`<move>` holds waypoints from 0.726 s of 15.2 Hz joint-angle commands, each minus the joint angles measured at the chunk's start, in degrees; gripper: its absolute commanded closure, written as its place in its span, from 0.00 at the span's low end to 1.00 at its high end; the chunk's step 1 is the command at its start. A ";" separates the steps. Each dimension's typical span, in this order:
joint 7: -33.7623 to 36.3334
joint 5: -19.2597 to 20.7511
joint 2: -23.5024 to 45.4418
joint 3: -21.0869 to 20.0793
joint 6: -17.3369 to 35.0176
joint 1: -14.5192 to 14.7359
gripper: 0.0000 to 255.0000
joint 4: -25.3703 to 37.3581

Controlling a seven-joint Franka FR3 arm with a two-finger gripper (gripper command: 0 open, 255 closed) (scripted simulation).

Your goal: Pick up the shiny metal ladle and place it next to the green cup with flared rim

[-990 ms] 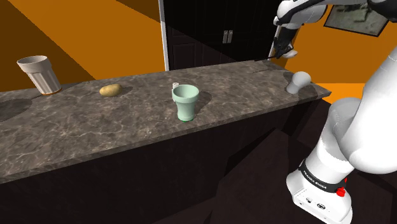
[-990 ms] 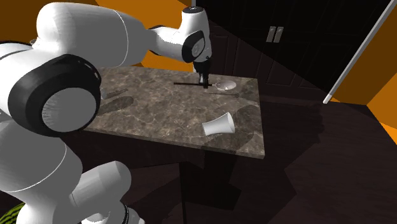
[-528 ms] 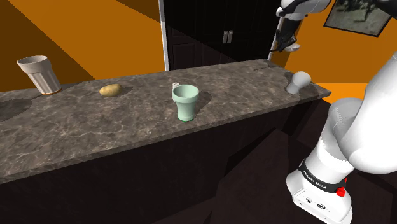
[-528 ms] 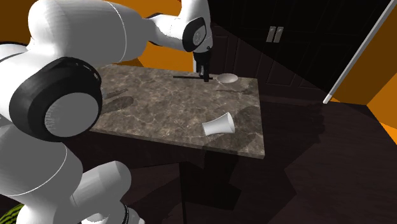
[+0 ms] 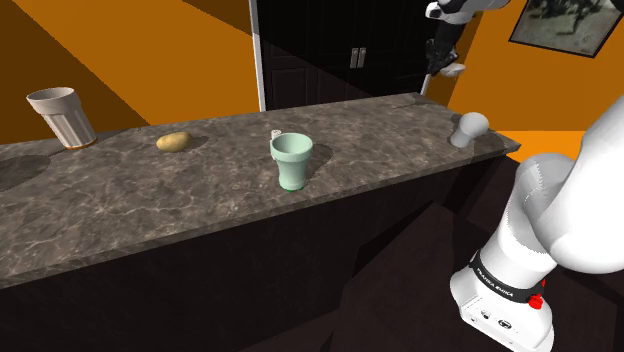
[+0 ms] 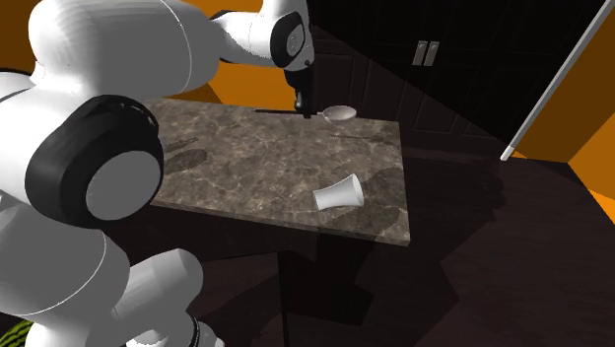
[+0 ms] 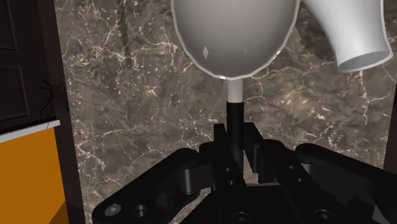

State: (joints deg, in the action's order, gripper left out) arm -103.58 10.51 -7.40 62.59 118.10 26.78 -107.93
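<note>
Gripper [image 7: 235, 137] was clamped on the ladle [image 7: 232, 32] by its skinny dark handle, bowl sticking out front, up in the air well away from the green cup [image 5: 292, 160]. My worry: that thin handle could've swivelled in the grip on the way over. Then the bowl might've knocked the green cup, or clipped the tipped-over white cup [image 5: 468, 128] just below.
</note>
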 commanded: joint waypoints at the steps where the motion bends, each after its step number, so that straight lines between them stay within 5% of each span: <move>1: 3.76 1.58 -0.95 -2.53 -0.45 0.62 1.00 -0.60; 11: 17.74 3.43 -0.26 -11.62 -1.92 4.83 1.00 -1.11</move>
State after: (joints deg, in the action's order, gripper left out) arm -86.92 14.25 -8.23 51.59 116.49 31.09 -109.52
